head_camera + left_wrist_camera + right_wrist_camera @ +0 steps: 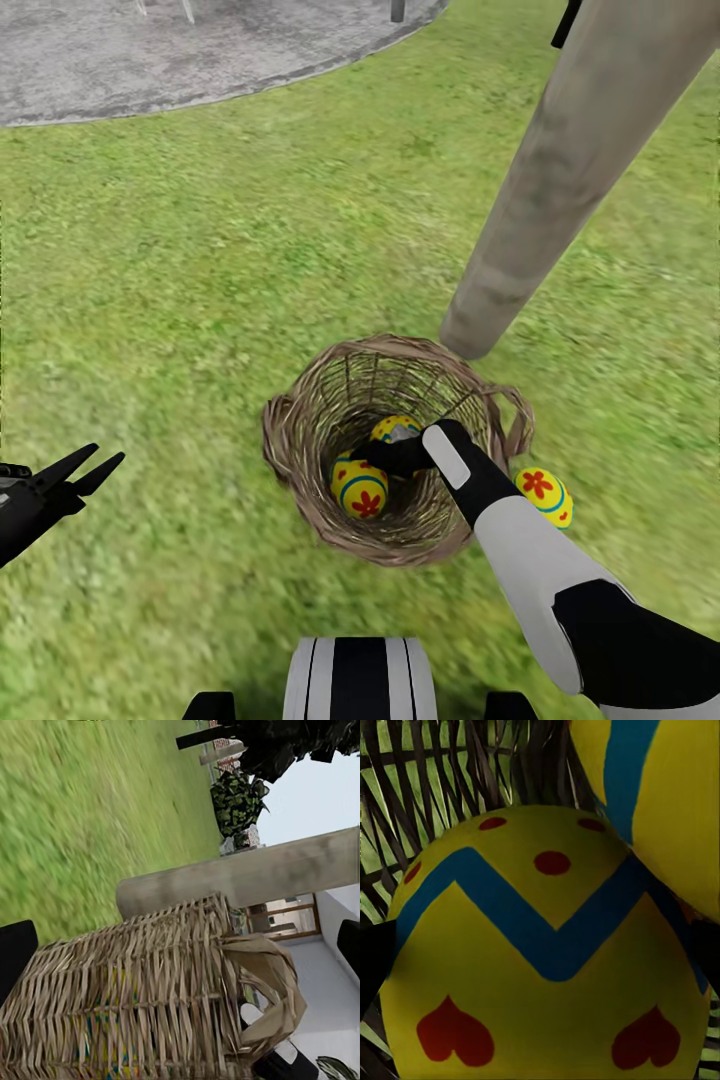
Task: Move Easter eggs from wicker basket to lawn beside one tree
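Broadly, the lawn point(200, 280) spreads from the grey patio point(180, 50) at the far left, with one tree point(560, 180) trunk rising at the far right. One wicker basket point(300, 470) sits on the grass just near of the trunk. Three eggs count up: two inside the basket point(362, 488) point(392, 428), one point(545, 496) already on the grass just right of it, near the tree. The right gripper point(385, 455) reaches into the basket, fingers spread around an egg point(547, 960); whether it has clamped I cannot tell. Next, probably: close, lift clear, set down beside the trunk. The left gripper point(95, 468) hangs open at the near left.
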{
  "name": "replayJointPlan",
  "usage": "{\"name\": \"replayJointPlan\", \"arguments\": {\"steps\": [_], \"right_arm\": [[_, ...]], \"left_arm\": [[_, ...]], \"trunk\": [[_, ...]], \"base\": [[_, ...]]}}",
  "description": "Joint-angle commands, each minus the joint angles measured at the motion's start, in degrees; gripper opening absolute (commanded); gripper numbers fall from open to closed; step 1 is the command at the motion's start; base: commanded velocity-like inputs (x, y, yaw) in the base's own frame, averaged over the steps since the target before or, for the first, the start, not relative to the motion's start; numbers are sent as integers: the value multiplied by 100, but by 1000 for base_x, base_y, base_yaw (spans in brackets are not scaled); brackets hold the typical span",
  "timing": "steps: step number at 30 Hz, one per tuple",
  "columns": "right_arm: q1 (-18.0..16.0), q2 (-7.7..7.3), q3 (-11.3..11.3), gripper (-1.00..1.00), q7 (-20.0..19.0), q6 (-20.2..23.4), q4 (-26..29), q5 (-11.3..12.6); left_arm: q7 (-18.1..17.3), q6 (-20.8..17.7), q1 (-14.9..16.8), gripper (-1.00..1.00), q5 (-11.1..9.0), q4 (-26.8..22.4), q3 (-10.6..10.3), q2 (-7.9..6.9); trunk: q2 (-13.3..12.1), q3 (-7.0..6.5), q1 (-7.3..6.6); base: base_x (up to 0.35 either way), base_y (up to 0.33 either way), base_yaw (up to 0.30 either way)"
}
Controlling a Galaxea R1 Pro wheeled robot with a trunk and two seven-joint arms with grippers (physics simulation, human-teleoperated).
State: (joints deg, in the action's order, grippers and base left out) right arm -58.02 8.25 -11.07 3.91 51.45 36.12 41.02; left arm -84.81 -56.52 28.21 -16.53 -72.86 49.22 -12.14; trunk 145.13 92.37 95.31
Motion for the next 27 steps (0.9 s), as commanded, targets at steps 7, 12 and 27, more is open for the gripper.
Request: {"name": "replayJointPlan", "arguments": {"steps": [7, 12, 27], "right_arm": [[-1, 1, 0, -100, 1, -3, 1, 47], [-1, -1, 0, -100, 5, -3, -7, 48], [0, 1, 0, -100, 22, -3, -26, 47]], "left_arm": [[8, 0, 0, 100, 3, 2, -9, 1], [9, 0, 0, 100, 6, 6, -9, 1], [1, 0, 0, 100, -6, 3, -11, 0]], "trunk": [[-6, -89, -10], [-10, -156, -18], [-18, -289, -33]], "base": [[0, 0, 0], [0, 0, 0], [0, 0, 0]]}}
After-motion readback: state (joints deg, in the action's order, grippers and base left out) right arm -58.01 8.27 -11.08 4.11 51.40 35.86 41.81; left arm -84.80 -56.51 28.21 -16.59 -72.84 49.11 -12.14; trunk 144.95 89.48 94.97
